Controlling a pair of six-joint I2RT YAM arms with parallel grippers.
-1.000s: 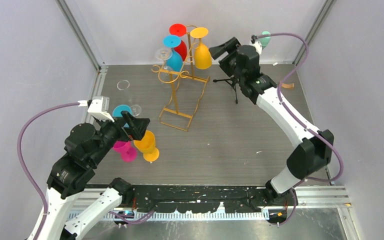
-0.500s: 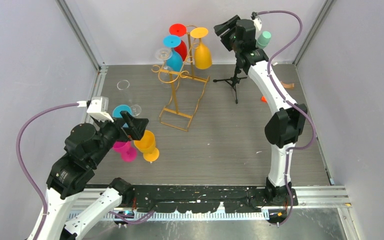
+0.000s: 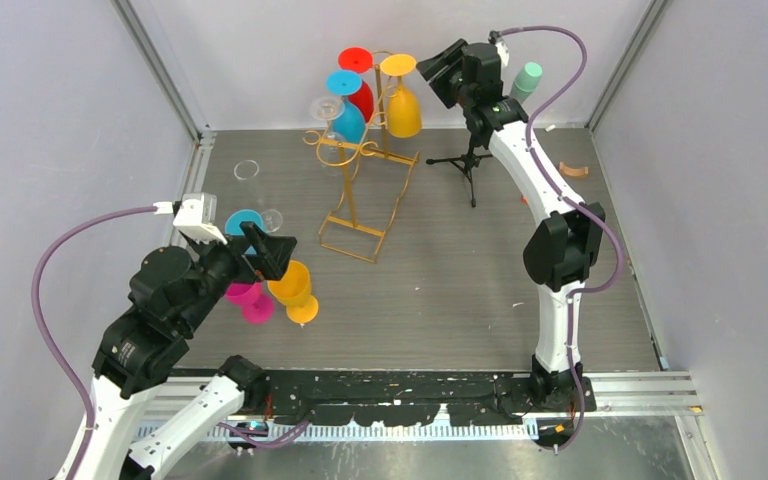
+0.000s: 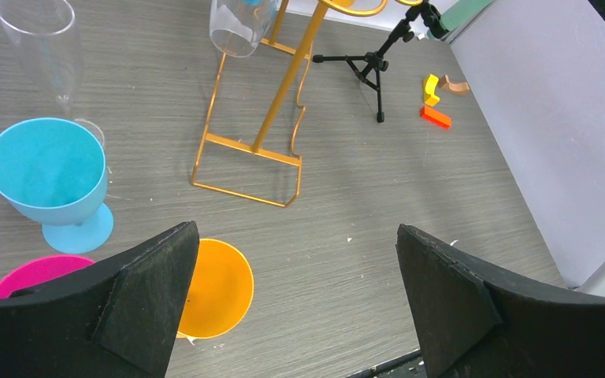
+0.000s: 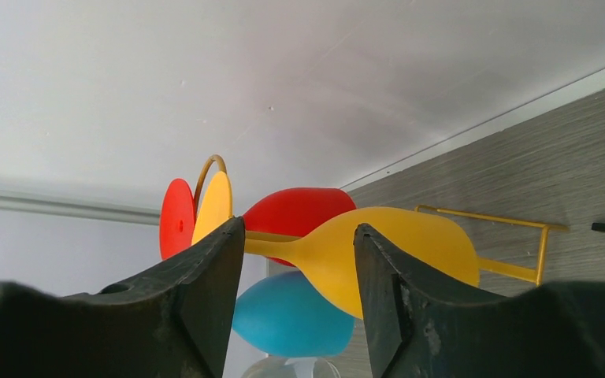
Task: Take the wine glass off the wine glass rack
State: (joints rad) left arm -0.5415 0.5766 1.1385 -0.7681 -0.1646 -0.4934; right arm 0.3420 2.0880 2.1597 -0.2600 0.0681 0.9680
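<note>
Yellow wine glass (image 3: 405,112) — right gripper (image 3: 428,69) now nearer.

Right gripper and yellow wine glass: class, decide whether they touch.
Cannot tell. In the right wrist view the yellow wine glass crosses the gap of the open right gripper, but depth is unclear.

Yellow wine glass (image 3: 405,112) inverted on rack (image 3: 350,200)
</note>
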